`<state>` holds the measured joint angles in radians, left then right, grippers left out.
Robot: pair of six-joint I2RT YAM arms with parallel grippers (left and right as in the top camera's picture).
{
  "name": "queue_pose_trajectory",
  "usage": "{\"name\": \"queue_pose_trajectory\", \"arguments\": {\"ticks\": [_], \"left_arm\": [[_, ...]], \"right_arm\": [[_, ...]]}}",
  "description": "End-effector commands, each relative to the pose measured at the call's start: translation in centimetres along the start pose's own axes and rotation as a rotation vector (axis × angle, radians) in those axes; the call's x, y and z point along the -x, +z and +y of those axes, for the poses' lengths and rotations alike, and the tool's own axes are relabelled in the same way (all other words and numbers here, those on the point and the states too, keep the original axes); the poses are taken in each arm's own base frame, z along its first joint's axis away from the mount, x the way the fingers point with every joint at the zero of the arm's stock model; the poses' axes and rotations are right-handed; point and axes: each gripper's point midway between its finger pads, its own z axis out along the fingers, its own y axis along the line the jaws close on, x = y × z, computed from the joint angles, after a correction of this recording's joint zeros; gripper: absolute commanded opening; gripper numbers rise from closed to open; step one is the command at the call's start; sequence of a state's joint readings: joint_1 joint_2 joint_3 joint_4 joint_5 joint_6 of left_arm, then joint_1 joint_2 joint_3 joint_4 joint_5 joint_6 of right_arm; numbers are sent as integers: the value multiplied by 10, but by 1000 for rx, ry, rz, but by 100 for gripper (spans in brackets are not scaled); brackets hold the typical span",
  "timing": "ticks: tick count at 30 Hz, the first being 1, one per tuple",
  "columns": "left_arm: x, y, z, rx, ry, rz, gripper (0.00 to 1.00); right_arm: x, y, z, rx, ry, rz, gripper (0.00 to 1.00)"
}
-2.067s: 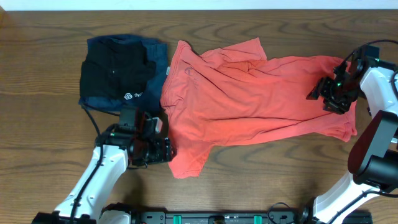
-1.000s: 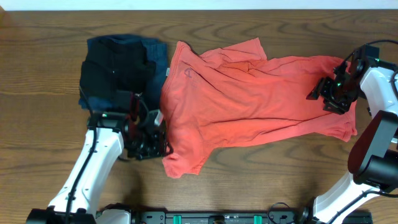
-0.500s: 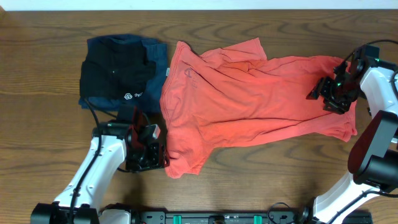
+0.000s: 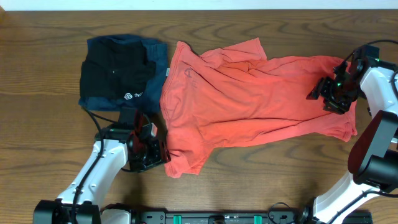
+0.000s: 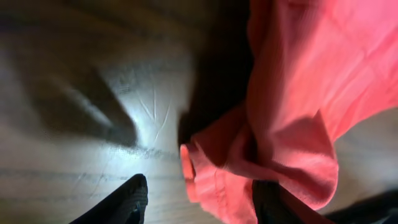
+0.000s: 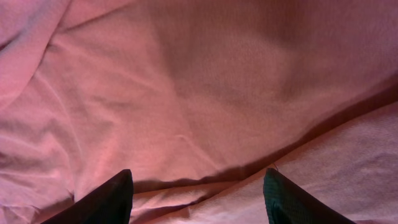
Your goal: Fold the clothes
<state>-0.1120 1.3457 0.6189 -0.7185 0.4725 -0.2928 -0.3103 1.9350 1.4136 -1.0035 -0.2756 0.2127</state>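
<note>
Left gripper: mine, jaws wide, astride orange shirt's near-left sleeve hem, apparently for pinching. Right gripper: wide, over the shirt's right end.

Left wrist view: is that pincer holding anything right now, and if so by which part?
Nothing is held. The left pincer is open, its fingers either side of the sleeve hem of the orange shirt without pinching it.

The overhead view looks straight down on the whole tabletop. Both wrist views sit close over the red shirt, shared by all three.
</note>
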Motion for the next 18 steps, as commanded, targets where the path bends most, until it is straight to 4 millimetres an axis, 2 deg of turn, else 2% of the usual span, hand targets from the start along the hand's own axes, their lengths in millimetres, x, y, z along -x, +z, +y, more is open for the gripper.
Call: {"name": "queue_pose_trajectory", "arguments": {"ticks": [1, 6, 11, 18], "left_arm": [[-7, 7, 5, -4, -144, 21, 56], [-20, 17, 14, 11, -240, 50, 50], [-22, 20, 14, 1, -304, 55, 43], [-2, 21, 6, -47, -224, -21, 43]], "right_arm": [[4, -9, 2, 4, 7, -27, 65], [5, -9, 2, 5, 7, -28, 65], [5, -9, 2, 5, 13, -28, 65], [4, -9, 4, 16, 13, -25, 64]]}}
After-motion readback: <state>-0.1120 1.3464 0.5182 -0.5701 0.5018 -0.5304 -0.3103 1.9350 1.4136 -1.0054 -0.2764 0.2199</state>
